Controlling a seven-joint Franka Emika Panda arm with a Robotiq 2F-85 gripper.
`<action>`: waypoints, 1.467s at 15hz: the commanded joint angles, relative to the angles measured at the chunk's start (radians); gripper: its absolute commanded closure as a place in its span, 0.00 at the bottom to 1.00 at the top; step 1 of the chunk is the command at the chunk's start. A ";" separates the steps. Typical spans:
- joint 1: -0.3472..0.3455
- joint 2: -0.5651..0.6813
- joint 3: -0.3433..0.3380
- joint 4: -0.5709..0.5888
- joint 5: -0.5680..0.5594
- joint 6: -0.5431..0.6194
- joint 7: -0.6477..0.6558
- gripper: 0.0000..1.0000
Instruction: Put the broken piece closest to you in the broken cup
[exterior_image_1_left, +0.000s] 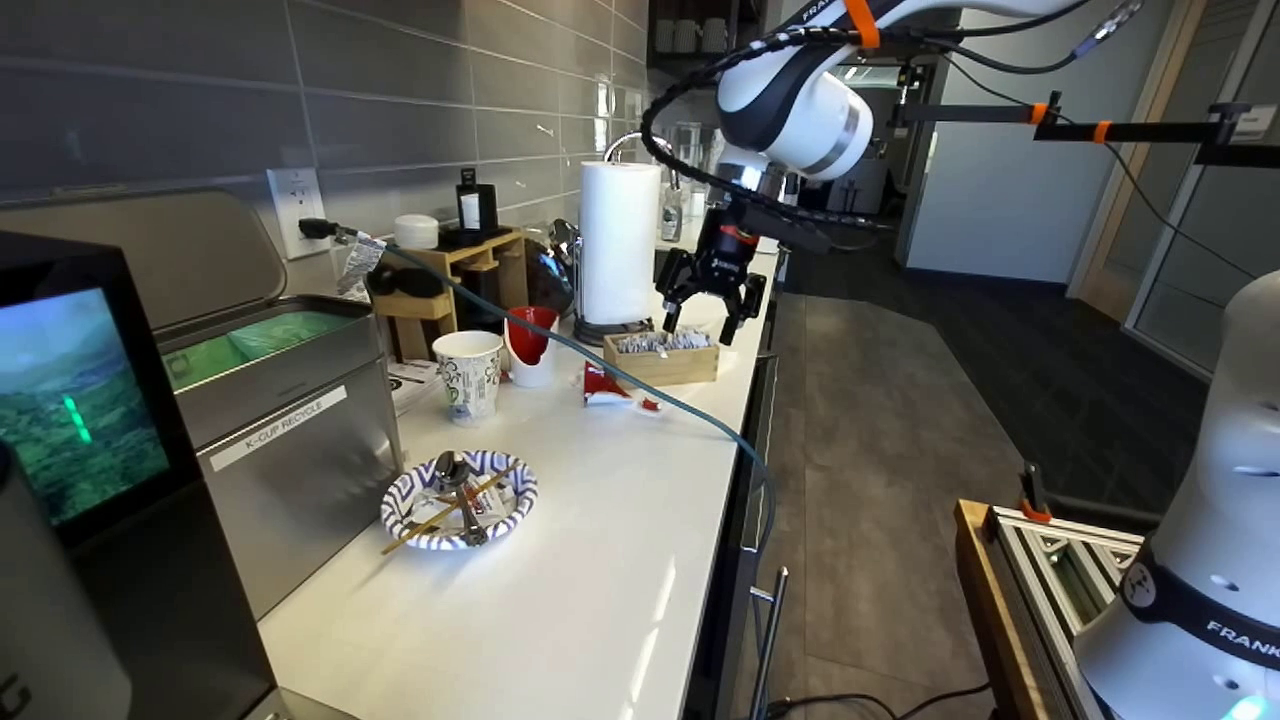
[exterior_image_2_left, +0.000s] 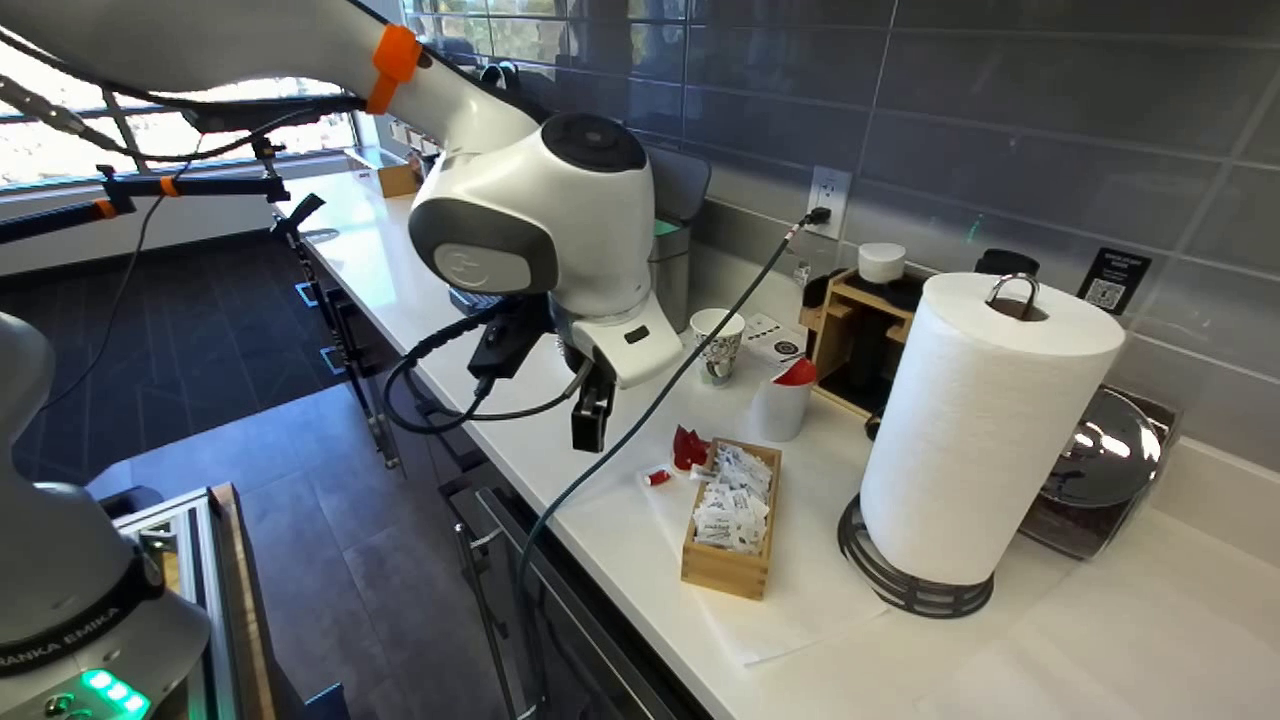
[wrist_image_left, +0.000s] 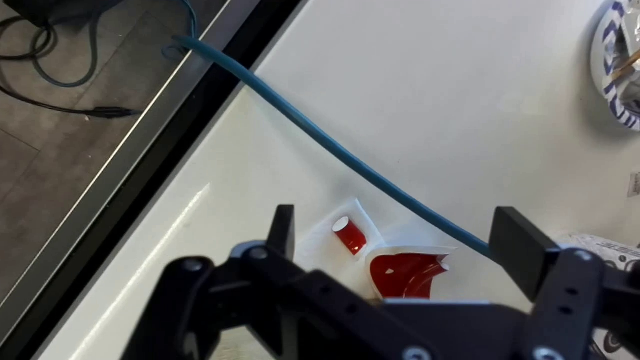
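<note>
Gripper (exterior_image_1_left: 699, 326) hangs over counter (exterior_image_1_left: 590, 590), jaws spread wide, small red shard (wrist_image_left: 350, 235) on white sheet (wrist_image_left: 320, 246), broken cup (exterior_image_1_left: 531, 369) upright near paper cup (exterior_image_1_left: 469, 376)

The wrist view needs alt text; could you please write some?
An open black gripper hovers over a glossy white countertop, where a small tube-shaped red fragment with a white end lies close to a larger curved red shard, neither gripped. A thick blue cable crosses diagonally; a blue-and-white zigzag bowl is cut off at right.

A small red shard (wrist_image_left: 352, 237) lies beside a larger fragment (wrist_image_left: 400, 275).
</note>
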 joint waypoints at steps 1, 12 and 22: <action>0.002 -0.025 0.006 -0.084 0.005 0.109 0.011 0.00; 0.026 0.033 0.039 -0.101 0.116 0.300 -0.088 0.00; 0.043 0.177 0.049 -0.093 -0.026 0.612 0.103 0.00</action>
